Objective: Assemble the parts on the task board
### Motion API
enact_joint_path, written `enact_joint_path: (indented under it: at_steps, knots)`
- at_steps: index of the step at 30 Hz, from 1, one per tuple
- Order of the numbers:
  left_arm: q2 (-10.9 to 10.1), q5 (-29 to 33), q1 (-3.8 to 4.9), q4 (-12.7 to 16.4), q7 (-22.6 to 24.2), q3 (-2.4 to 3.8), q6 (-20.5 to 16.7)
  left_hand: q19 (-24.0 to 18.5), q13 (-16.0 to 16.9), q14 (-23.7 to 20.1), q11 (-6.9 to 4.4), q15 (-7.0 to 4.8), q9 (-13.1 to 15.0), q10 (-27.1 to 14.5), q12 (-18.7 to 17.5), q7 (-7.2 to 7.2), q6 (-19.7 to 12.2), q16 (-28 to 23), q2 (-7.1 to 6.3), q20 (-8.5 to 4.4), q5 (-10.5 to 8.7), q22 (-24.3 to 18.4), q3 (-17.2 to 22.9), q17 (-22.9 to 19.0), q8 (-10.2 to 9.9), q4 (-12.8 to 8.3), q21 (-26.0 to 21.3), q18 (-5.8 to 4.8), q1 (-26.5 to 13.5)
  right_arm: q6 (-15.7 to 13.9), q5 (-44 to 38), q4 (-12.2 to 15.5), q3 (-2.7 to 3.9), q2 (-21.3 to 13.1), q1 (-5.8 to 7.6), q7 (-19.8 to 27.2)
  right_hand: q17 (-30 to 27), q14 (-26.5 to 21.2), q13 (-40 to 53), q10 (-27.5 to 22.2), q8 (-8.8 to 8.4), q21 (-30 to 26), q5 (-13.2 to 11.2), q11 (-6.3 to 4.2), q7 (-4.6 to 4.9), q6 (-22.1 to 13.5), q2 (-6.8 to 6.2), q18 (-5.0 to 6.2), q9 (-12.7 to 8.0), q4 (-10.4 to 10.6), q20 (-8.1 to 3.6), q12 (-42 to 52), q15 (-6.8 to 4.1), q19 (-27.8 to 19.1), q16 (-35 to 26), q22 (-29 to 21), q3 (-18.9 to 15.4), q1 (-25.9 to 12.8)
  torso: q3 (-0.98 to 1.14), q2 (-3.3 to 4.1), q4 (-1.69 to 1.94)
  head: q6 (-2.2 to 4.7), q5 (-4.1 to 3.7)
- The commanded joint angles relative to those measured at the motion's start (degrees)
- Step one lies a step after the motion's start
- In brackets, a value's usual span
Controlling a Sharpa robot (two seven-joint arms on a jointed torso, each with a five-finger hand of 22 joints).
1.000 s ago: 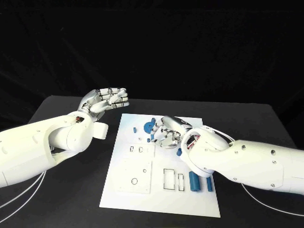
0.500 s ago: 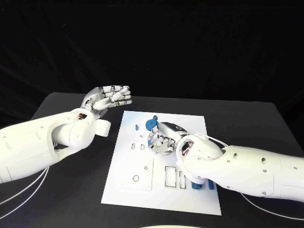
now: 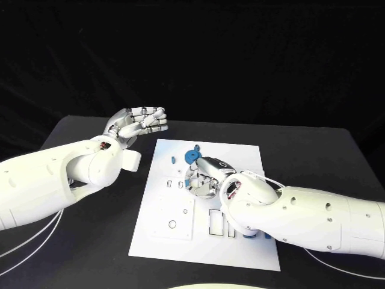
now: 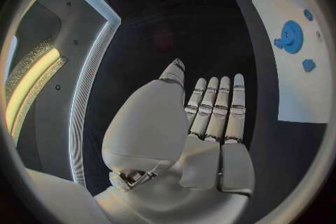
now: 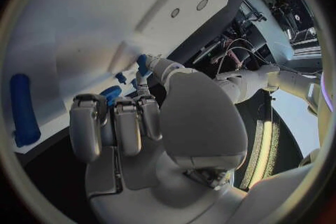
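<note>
The right arm (image 3: pixel 322 220) enters from 4 o'clock and lies across the near right part of the task board (image 3: pixel 162 241). A blue part (image 3: pixel 263 235) shows at the arm's near edge, against the board's near right side. In the right wrist view a long blue bar (image 5: pixel 22 109) lies flat on the white board.

Further in, the right hand (image 3: pixel 208 177) sits over the board's centre, fingers curled downward. A small blue piece (image 5: pixel 111 93) shows just at its fingertips (image 5: pixel 143 64), but I cannot tell whether it is gripped.

At the board's far end, toward 12 o'clock, a round blue gear (image 3: pixel 192 157) lies on the white surface, with a smaller blue piece (image 3: pixel 172 161) just beside it at 9 o'clock.

Farthest, at 11 o'clock, the left hand (image 3: pixel 141 124) is raised off the board's far left corner, above the black table (image 3: pixel 88 135). Its fingers are extended and hold nothing.
</note>
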Motion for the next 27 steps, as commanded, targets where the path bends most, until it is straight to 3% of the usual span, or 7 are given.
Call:
enact_joint_path:
  at_steps: [1, 27]
  knots:
    - [0.12, 0.14, 0.05, 0.07, 0.2, 0.04, 1.24, -0.17, -0.03, -0.52, 0.05, 0.05, -0.09, -0.41, 0.04, 3.63, -0.3, -0.24, 0.2, 0.08, -0.23, 0.09, -0.27, -0.08, -0.11, -0.09, -0.25, -0.23, 0.28, 0.63, -1.3, -0.02, 0.0, 0.28, -0.18, -0.34, 12.61, 5.52, 6.45, 0.03, 0.26, 0.19, 0.4, -0.29, -0.02, 0.4, 0.36, -0.82, 0.1, -0.12, -0.33, -0.09, -0.41, 1.69, 0.18, 10.03, 0.31, -0.21, -0.05, 0.02, 0.0, -0.09, 0.1]
    - [-0.08, 0.02, 0.06, 0.12, -0.15, 0.04, 1.48, -0.17, -0.03, -0.52, 0.05, 0.05, -0.09, -0.41, 0.04, 3.63, -0.3, -0.24, 0.2, 0.08, -0.23, 0.09, -0.27, -0.08, -0.11, -0.09, -0.25, -0.23, 0.28, 0.71, -2.13, -1.57, 0.0, 1.36, -0.5, -0.79, 12.55, 5.51, 6.35, -0.03, 0.34, 0.06, 0.32, -0.23, 0.08, 0.0, -0.47, -0.79, 0.15, -0.27, -0.35, -0.2, -0.39, 1.64, 0.15, 9.97, 0.29, -1.27, -0.03, -0.03, -0.03, -0.36, 0.3]
